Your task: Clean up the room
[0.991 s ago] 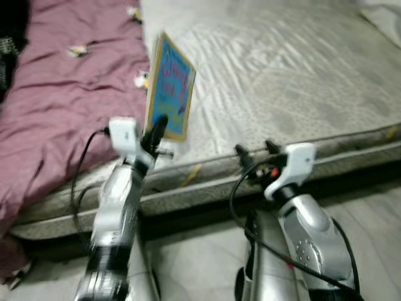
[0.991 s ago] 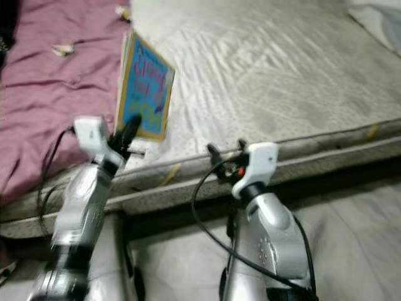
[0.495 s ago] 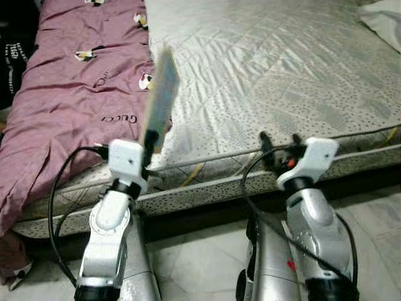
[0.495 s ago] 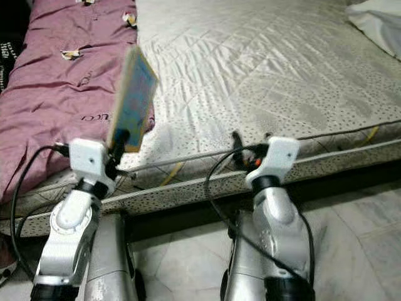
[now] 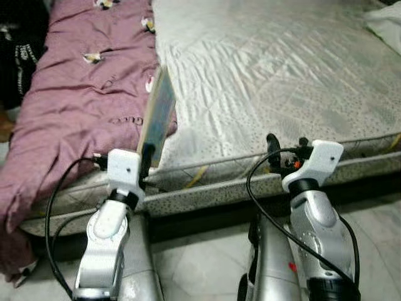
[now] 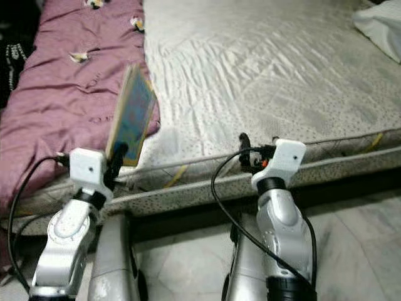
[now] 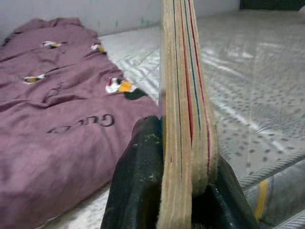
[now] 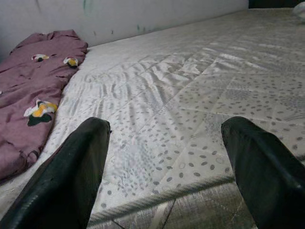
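My left gripper is shut on the lower edge of a thin picture book with a blue cover and yellow border, held upright over the near edge of the bed. In the left wrist view the book's page edges stand pinched between the two black fingers. To the right, my right gripper is open at the mattress edge with nothing between its fingers. A purple blanket with small printed figures lies crumpled on the left part of the bed.
A bare grey quilted mattress spreads across the middle and right. A white pillow corner shows at far right. Dark clothing lies at far left. Pale tiled floor runs below the bed edge.
The view steadied and shifted as the camera moved. The book in my left gripper has turned from cover-on to nearly edge-on. The right gripper stays open at the mattress edge.
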{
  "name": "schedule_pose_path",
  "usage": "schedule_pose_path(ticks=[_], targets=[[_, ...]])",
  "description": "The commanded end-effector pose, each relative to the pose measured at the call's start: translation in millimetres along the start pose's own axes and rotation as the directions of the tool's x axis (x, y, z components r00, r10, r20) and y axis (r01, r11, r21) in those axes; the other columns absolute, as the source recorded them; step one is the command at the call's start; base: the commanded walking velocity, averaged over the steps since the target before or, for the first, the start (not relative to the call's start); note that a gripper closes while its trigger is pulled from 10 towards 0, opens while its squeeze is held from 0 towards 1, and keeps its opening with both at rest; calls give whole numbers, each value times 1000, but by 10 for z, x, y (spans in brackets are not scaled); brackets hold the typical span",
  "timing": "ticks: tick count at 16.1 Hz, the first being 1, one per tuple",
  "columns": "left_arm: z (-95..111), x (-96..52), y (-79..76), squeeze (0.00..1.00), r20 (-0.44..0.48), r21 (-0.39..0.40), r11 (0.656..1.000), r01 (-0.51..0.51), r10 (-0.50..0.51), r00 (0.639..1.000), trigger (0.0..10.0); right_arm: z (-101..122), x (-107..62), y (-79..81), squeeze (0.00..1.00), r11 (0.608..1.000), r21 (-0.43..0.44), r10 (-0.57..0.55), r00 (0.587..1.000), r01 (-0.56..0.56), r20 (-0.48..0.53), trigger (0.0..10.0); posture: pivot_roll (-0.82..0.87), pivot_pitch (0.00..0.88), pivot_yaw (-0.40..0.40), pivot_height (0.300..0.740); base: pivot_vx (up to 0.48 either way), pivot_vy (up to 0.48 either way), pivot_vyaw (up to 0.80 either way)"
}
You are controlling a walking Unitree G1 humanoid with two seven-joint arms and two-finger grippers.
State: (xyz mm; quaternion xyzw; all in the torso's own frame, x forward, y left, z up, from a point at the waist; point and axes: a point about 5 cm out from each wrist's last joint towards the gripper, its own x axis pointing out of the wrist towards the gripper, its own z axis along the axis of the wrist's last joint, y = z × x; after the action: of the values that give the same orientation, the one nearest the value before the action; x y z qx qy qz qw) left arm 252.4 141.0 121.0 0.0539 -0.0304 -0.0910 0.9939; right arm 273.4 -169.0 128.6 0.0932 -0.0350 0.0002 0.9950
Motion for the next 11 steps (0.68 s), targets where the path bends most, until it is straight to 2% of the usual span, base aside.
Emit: schedule_pose_path(ticks=[1, 7, 11], targets=[[113, 29, 10, 0, 44, -2, 1000, -3, 3, 999, 10000, -8, -5, -21, 0, 1000, 8, -20, 1000, 20, 3, 10000, 25, 0, 31, 570, 0, 0, 0], [99, 72, -27, 0, 48, -4, 1000, 25, -24, 999, 10000, 38, 28, -84, 0, 999, -9, -42, 999, 42, 15, 10000, 8, 0, 31, 637, 0, 0, 0], [154, 152, 43, 0, 80, -13, 1000, 17, -16, 997, 10000, 96, 78, -95, 0, 999, -18, -48, 998, 49, 34, 10000, 9, 0, 23, 680, 0, 0, 0]])
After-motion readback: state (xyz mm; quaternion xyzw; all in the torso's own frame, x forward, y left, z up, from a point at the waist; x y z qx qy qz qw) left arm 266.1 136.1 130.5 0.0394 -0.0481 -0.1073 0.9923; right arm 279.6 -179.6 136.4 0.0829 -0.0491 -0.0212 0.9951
